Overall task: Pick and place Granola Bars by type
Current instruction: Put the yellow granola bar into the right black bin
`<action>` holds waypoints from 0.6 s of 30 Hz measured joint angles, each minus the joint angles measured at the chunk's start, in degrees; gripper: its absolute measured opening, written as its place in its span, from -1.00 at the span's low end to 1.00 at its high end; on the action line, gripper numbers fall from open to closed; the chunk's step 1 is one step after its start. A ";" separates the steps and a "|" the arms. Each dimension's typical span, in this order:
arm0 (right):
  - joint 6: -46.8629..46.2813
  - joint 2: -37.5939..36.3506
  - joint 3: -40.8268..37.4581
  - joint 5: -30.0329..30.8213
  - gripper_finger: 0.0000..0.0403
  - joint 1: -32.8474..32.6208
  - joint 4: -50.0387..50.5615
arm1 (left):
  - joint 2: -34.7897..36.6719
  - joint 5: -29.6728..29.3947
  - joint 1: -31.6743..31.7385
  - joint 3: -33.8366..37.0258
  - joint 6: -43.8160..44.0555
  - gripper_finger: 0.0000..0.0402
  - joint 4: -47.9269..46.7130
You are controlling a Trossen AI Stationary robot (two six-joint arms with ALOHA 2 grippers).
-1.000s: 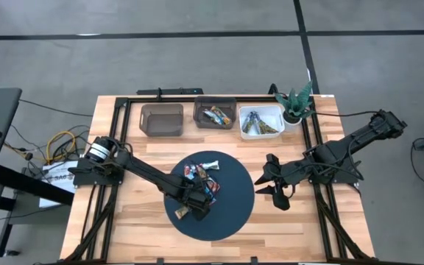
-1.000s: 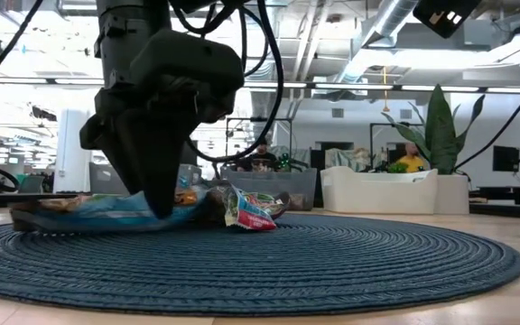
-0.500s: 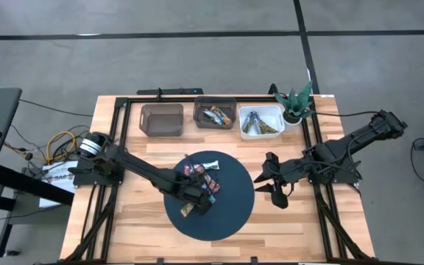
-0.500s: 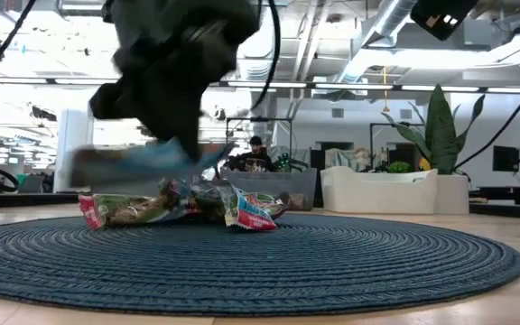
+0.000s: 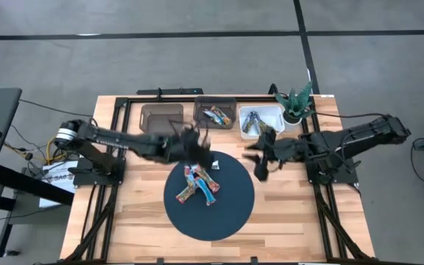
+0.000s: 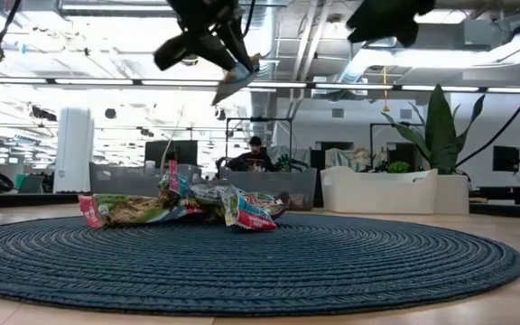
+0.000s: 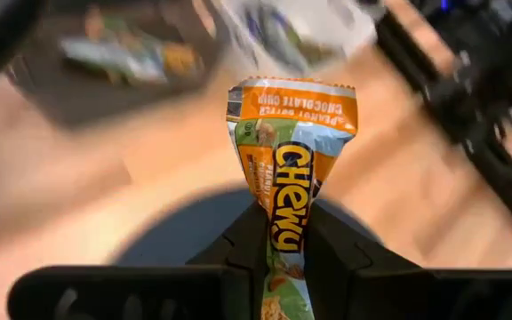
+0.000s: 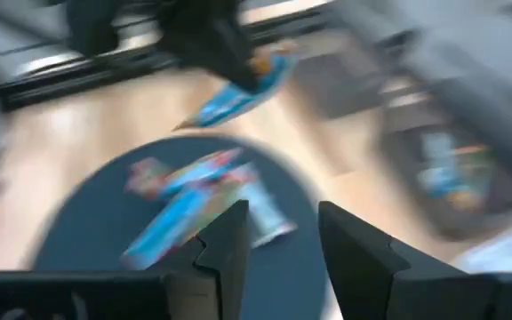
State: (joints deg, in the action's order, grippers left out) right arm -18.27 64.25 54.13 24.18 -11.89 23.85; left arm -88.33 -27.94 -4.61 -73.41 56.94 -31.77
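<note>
The left pincer (image 7: 288,233) is clamped on one granola bar (image 7: 290,156), orange-topped, lifted clear of the round mat (image 5: 234,210) and carried toward the far bins. This looks like the transport step; next it must reach the middle bin (image 5: 215,114) holding the matching bars and let go. The right pincer (image 8: 278,233), fingers apart and empty, hovers by the mat's far right edge, to the right of the remaining bars (image 5: 199,184).

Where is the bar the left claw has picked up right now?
The blue-and-orange bar is pinched in the left claw, lifted clear of the pile on the round mat, near the mat's far edge, short of the bins.
</note>
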 joint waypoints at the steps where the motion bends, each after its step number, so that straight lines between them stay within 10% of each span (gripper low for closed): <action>1: 0.31 0.00 0.00 2.11 -0.37 1.21 0.00 | 0.15 0.20 1.94 0.00 -1.77 -0.75 0.75; 18: 0.85 0.00 0.00 7.25 -0.38 15.80 -1.36 | -0.86 18.15 31.62 0.38 -24.75 -0.75 16.87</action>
State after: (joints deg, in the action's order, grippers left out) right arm -17.42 64.25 54.13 31.43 3.91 22.50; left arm -89.19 -9.79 27.01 -73.02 32.20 -14.89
